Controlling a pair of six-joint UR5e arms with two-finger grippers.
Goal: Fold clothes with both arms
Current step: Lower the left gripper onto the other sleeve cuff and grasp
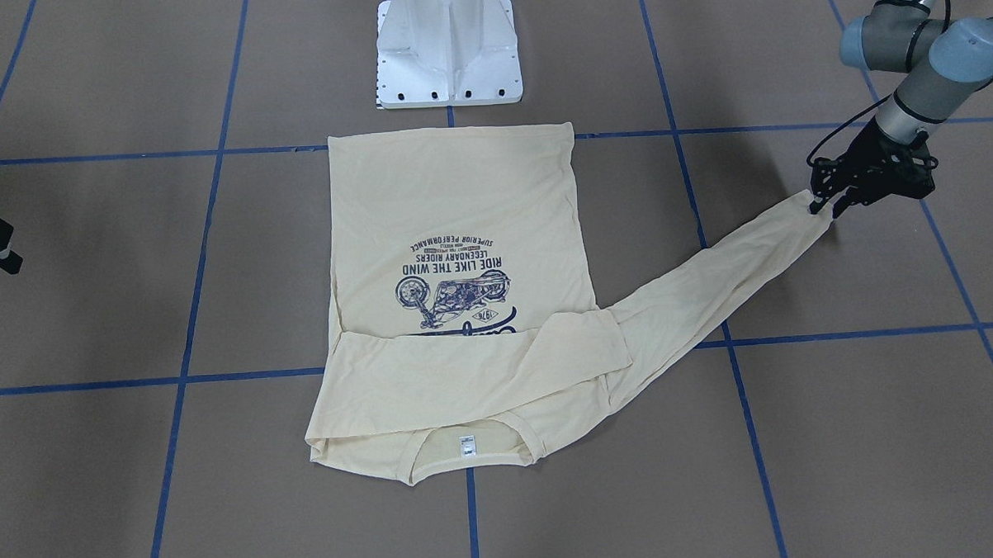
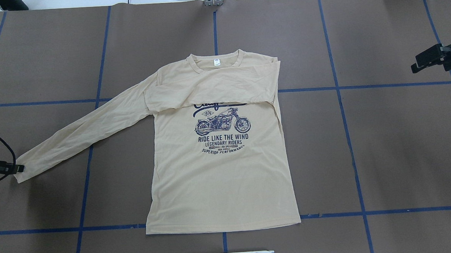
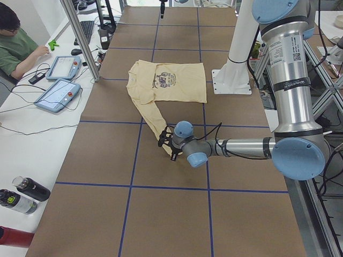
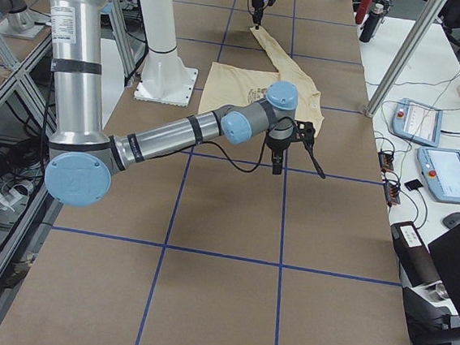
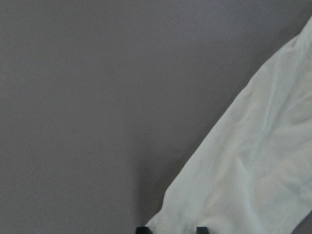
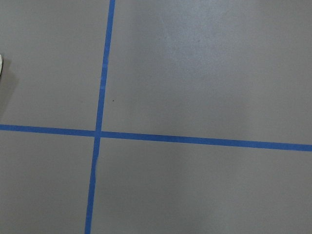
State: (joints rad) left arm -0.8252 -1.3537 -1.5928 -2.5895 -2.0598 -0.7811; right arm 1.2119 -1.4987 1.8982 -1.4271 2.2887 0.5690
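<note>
On the brown bench, left fingers straddle the shirt cuff, not clamped; right fingers spread, empty. Best pinch deep, lift gently.

The shirt lay flat on the table, hem nearest the base, collar farthest. Its right-hand sleeve lay across the chest. The left-hand sleeve stretched out leftward, ending at the left gripper. The right gripper sat well apart, off to the right.

Overhead and front opposed, sharing T-shirt, wrist views seemingly close
</note>
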